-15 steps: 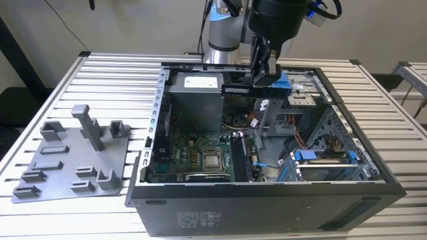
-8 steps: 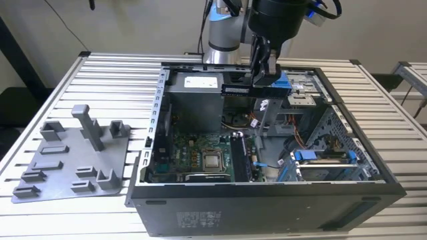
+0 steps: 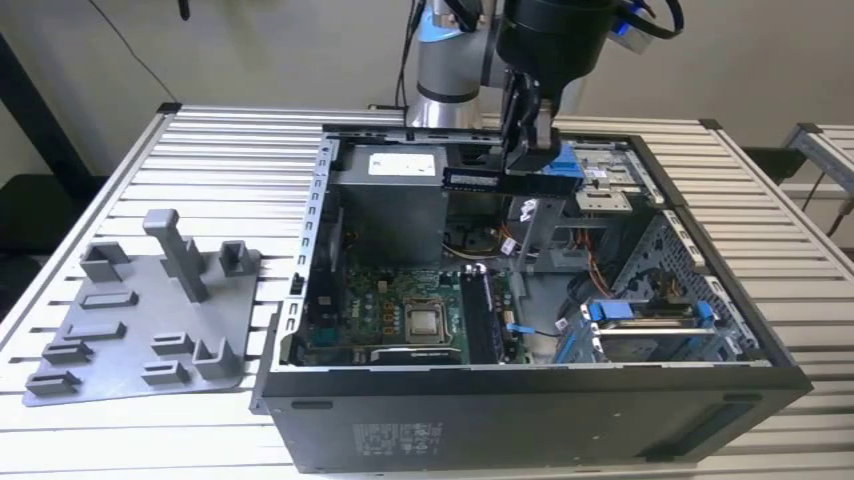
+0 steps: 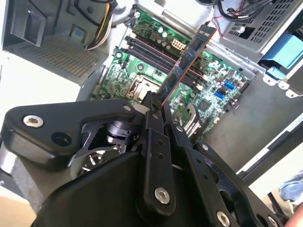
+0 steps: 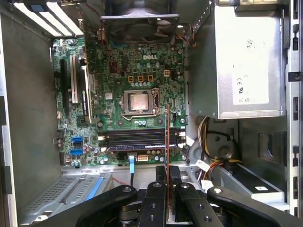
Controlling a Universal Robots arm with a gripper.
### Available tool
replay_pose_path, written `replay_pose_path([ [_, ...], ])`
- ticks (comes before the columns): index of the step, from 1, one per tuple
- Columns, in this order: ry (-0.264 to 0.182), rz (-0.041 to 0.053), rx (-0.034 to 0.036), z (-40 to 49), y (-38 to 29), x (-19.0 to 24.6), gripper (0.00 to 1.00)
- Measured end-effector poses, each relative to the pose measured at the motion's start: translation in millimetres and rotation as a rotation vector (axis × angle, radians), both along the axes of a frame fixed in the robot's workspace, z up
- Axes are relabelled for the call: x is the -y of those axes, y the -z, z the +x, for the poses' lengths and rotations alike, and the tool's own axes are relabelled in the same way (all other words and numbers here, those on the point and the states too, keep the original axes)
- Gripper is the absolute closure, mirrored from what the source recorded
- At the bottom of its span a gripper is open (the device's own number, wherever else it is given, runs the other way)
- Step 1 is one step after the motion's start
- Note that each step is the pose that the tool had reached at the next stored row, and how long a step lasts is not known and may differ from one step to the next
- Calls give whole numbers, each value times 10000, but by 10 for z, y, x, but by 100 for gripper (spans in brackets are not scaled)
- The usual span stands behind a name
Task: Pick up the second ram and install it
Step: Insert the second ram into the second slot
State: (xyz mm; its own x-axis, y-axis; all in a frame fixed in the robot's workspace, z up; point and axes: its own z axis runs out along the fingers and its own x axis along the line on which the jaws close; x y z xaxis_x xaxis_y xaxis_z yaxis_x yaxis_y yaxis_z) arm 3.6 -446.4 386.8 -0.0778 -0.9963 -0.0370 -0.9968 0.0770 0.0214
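My gripper (image 3: 525, 160) hangs over the open computer case (image 3: 307, 300) and is shut on the second ram (image 3: 470, 180), a thin dark stick held level above the case's back part. In the second wrist view the ram (image 4: 187, 61) sticks out from between the fingertips (image 4: 150, 106) over the green motherboard (image 4: 137, 71). Seen edge-on in the first wrist view, the ram (image 5: 167, 137) crosses above the row of black memory slots (image 5: 137, 137). One of those slots seems to hold another stick (image 5: 137, 145). My gripper (image 5: 167, 172) stays clear of the board.
The grey power supply box (image 3: 390, 205) stands beside the held stick, with the blue-tabbed drive cage (image 3: 641, 320) at the exterior view's right. The processor socket (image 3: 426, 322) lies near the slots. A grey plastic tray (image 3: 134, 330) with raised blocks rests on the slatted table (image 3: 214, 140).
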Motion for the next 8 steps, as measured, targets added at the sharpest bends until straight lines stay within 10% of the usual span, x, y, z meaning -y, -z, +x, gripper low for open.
replay_pose_path([
  [8, 866, 1, 0, 0, 7, 0, 86],
])
